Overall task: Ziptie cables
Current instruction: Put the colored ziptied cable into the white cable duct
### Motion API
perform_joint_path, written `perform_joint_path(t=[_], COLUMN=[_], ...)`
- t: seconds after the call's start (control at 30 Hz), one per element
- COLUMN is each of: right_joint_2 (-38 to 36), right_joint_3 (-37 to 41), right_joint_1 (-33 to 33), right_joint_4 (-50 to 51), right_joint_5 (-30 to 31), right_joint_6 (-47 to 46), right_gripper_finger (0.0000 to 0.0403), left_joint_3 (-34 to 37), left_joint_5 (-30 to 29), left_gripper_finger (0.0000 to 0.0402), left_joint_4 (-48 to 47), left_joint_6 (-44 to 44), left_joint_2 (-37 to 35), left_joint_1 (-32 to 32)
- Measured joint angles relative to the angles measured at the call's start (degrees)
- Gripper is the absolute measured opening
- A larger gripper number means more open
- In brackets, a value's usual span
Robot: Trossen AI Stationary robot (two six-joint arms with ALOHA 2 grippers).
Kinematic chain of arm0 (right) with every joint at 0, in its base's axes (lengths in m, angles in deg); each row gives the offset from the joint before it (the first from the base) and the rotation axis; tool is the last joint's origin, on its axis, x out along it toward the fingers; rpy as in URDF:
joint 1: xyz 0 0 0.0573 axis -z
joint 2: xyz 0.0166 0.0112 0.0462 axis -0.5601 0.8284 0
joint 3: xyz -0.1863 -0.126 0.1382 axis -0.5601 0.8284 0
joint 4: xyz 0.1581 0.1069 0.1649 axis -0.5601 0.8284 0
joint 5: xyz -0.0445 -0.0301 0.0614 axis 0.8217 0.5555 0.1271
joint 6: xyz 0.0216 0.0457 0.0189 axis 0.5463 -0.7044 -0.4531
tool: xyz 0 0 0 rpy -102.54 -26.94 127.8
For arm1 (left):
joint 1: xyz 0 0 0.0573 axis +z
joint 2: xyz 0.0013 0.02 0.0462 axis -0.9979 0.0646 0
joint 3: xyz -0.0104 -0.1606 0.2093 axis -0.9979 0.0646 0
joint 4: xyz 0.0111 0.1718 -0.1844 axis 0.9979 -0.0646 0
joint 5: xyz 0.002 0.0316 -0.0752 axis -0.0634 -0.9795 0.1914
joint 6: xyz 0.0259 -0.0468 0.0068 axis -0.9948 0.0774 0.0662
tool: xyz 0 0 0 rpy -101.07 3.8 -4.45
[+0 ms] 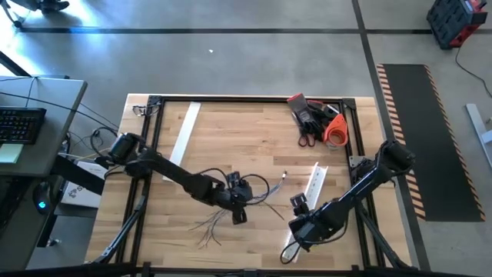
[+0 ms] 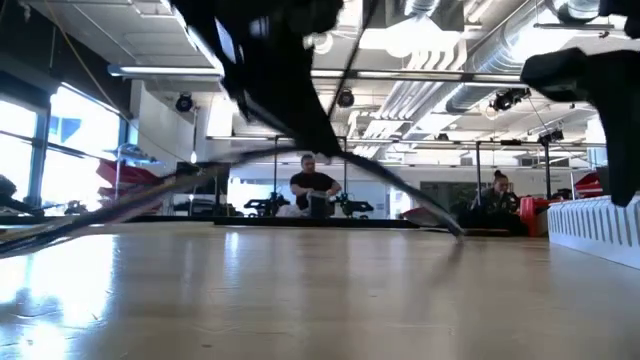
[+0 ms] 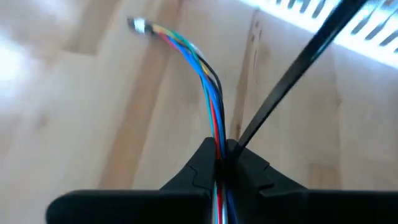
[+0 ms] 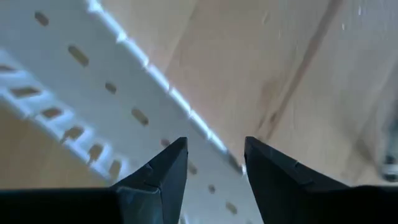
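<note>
The cables (image 1: 261, 188) are a thin bunch at the table's middle. In the left wrist view they show as blue, red, green and yellow wires (image 3: 208, 81) ending in a small plug (image 3: 137, 25). A black zip tie (image 3: 298, 68) slants away beside them. My left gripper (image 1: 240, 201) (image 3: 221, 155) is shut on the bunch. Loose wire ends (image 1: 207, 227) fan out on the wood toward the near edge. My right gripper (image 1: 298, 206) (image 4: 214, 162) is open and hovers over a white channel strip (image 4: 93, 68), touching nothing. My left gripper pinches the cable bunch (image 3: 217, 140) between its two fingers, partway along its length. The wires run along the fingers and come out past the fingertips, curving off to the plug. The black zip tie's lower end (image 3: 249, 134) comes out of the same gap between the fingertips.
One white channel strip (image 1: 317, 183) lies right of the cables, under the right gripper. Another (image 1: 184, 131) lies toward the far left. A red, black and orange heap of tools (image 1: 315, 119) sits at the far right corner. A black frame (image 1: 254, 98) borders the table.
</note>
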Motion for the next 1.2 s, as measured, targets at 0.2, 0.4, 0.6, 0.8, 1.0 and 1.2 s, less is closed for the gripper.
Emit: perform_joint_path(t=[0.2, 0.4, 0.6, 0.8, 1.0, 1.2], right_joint_2=[0.0, 0.0, 2.3, 5.3, 6.2, 6.2], right_joint_3=[3.1, 5.3, 5.3, 5.3, 5.3, 5.3], right_joint_1=[2.4, 8.5, 16.5, 22.8, 26.6, 27.4], right_joint_4=[-9.2, -21.4, -28.5, -40.3, -48.8, -52.1], right_joint_5=[-0.4, 0.0, 1.5, 1.4, 1.7, 1.4], right_joint_6=[0.2, 0.1, 4.0, 11.4, 13.8, 15.1], right_gripper_finger=[0.0079, 0.0007, 0.0011, 0.0011, 0.0012, 0.004], left_joint_3=[0.0, -0.1, -1.7, -6.9, -7.5, -7.5], left_joint_5=[-1.6, -1.2, 0.2, 0.6, 2.7, 2.7], left_gripper_finger=[0.0005, 0.0005, 0.0005, 0.0005, 0.0005, 0.0005], left_joint_4=[-4.2, -6.2, -13.1, -18.7, -18.8, -18.7], left_joint_6=[-1.8, -5.0, -4.9, -5.6, -5.6, -4.6], left_joint_2=[-7.1, -15.7, -22.9, -24.1, -23.9, -23.9], left_joint_1=[-0.1, 0.4, 1.7, 1.8, 1.7, 1.7])
